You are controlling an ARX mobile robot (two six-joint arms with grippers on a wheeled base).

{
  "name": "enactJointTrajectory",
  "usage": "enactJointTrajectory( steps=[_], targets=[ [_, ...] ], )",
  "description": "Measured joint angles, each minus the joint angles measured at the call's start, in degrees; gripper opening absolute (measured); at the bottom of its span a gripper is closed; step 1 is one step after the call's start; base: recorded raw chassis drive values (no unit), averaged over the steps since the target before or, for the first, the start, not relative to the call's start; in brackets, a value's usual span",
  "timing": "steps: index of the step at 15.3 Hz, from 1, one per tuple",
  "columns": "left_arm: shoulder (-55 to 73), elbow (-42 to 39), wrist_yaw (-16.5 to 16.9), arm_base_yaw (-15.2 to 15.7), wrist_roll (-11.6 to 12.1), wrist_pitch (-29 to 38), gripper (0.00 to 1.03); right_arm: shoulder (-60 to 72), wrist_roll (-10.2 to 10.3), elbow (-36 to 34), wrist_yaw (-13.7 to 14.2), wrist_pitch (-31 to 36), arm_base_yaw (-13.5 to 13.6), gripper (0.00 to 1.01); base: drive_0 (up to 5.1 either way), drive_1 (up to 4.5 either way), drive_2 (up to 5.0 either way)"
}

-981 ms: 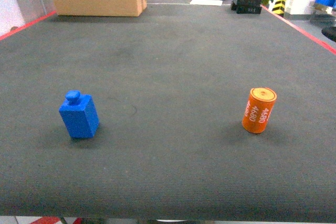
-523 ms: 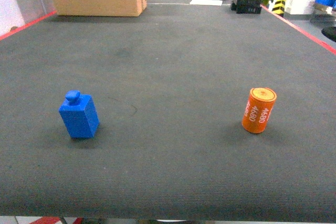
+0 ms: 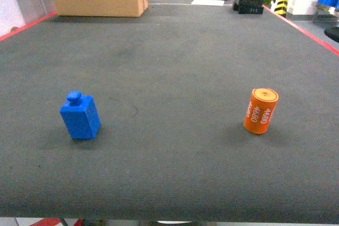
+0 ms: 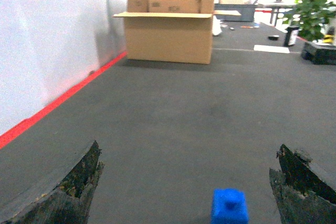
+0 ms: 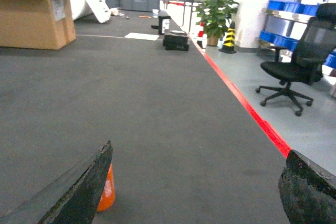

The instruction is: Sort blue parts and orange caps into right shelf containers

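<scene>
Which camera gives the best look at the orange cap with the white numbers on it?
The head view: the orange cap stands whole and unobstructed on the dark mat, its white numbers facing the camera. The right wrist view catches only a sliver of it behind a claw finger. The left wrist view misses it.

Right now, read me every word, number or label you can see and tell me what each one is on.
"4680" in white digits, running down the side of the orange cap; a second print of it curves round the left edge, only partly legible.
Label on the cardboard box: too blurred to read.
Blue part: no text visible.
</scene>
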Motion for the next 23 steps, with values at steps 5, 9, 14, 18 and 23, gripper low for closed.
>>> enactJointTrajectory(
  steps=[5,9,14,18,23],
  targets=[
    [41.48,19.32,5.27,-1.55,-6.03,7.04,0.98,40.92,8.0,19.67,-6.71,11.74,3.02,0.98,0.0,0.0,0.0],
    [48.68,24.28,6.27,-1.53,-8.83,6.86,0.98,55.19,11.8,26.67,-8.31,10.69,1.9,0.98,0.0,0.0,0.0],
    [55.8,24.9,7.41,-1.46,-9.11,7.54,0.98,60.57,12.66,32.11,-9.53,9.05,1.95,0.98,0.0,0.0,0.0],
    [63.12,25.03,7.39,-1.4,-9.07,9.01,0.98,71.21,13.07,35.45,-9.86,9.55,2.32,0.98,0.0,0.0,0.0],
    [65.59,27.32,5.9,-1.31,-8.96,6.95,0.97,75.52,13.4,39.69,-8.46,8.44,1.88,0.89,0.0,0.0,0.0]
  ],
)
